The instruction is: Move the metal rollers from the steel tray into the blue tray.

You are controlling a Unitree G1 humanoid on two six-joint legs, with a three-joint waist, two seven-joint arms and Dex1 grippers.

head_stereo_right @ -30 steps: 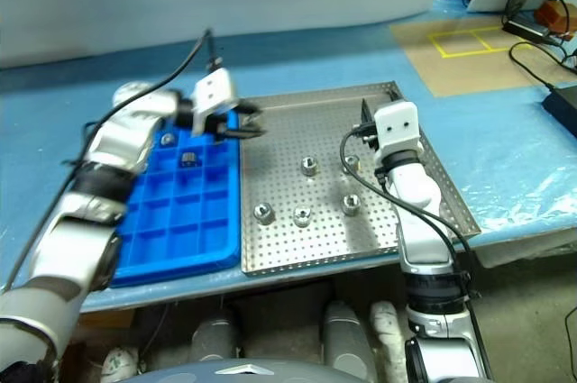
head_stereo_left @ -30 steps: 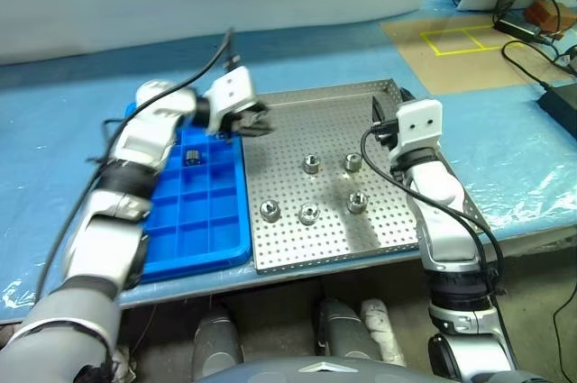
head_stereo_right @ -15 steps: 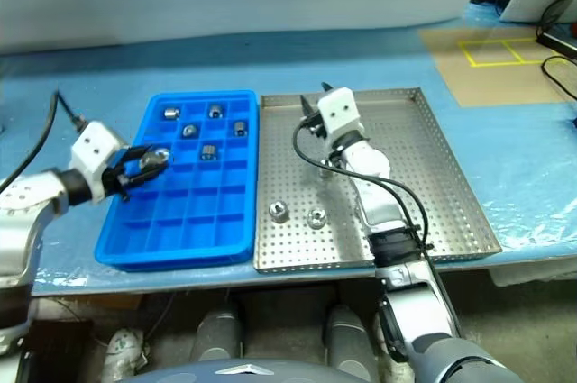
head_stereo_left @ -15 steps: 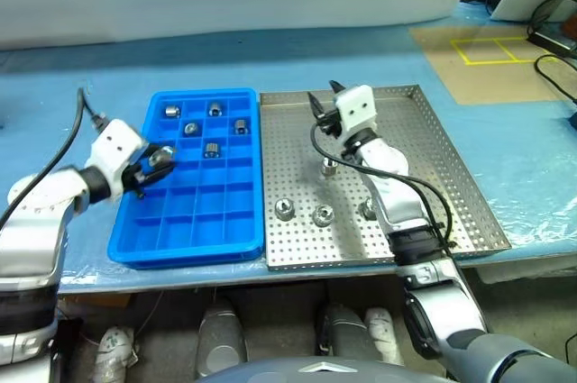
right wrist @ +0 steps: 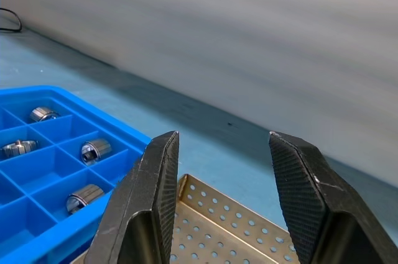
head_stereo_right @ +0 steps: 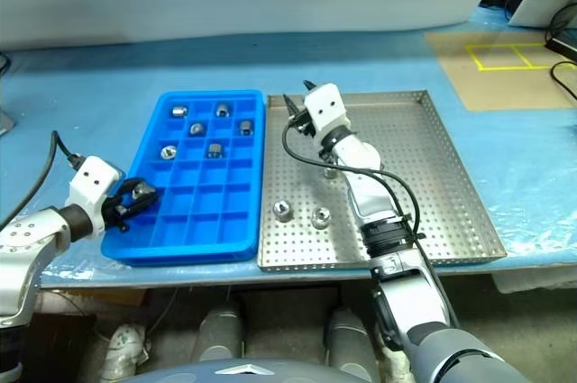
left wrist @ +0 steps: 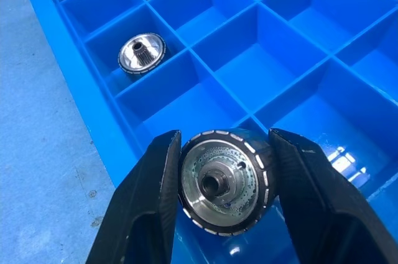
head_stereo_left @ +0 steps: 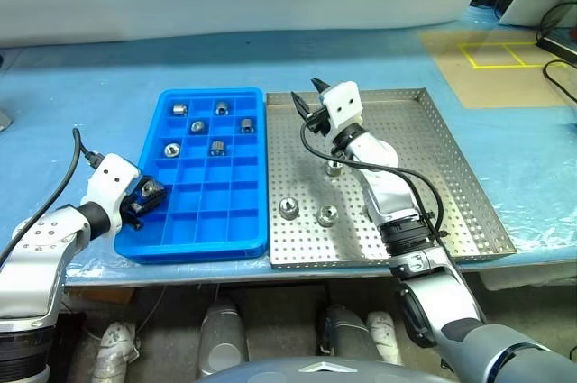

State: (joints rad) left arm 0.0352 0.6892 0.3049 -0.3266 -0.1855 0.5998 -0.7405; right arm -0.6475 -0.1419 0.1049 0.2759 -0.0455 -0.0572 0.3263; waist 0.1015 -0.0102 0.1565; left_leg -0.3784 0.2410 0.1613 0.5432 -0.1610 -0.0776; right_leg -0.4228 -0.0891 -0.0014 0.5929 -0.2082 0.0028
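The steel tray [head_stereo_left: 469,176] lies on the right and the blue tray [head_stereo_left: 207,221] beside it on the left. Five metal rollers [head_stereo_left: 288,208] [head_stereo_left: 327,215] [head_stereo_left: 334,168] stand on the steel tray, partly beside my right arm. Several rollers [head_stereo_left: 217,147] sit in the blue tray's far compartments. My left gripper [head_stereo_left: 144,198] hovers over the blue tray's near left corner, shut on a roller [left wrist: 225,180] held end-on above a compartment. Above the steel tray's far left corner, my right gripper [head_stereo_left: 306,99] stands open with nothing between its fingers [right wrist: 149,202].
Blue plastic sheeting [head_stereo_left: 72,86] covers the table. At the far right lie a brown board with yellow tape squares [head_stereo_left: 496,54] and black cables [head_stereo_left: 559,41]. The table's front edge runs just below both trays.
My left gripper has come back from the steel tray's far left part to the blue tray's near left corner, carrying a roller. My right gripper has swung left across the steel tray. The camera view has also shifted.
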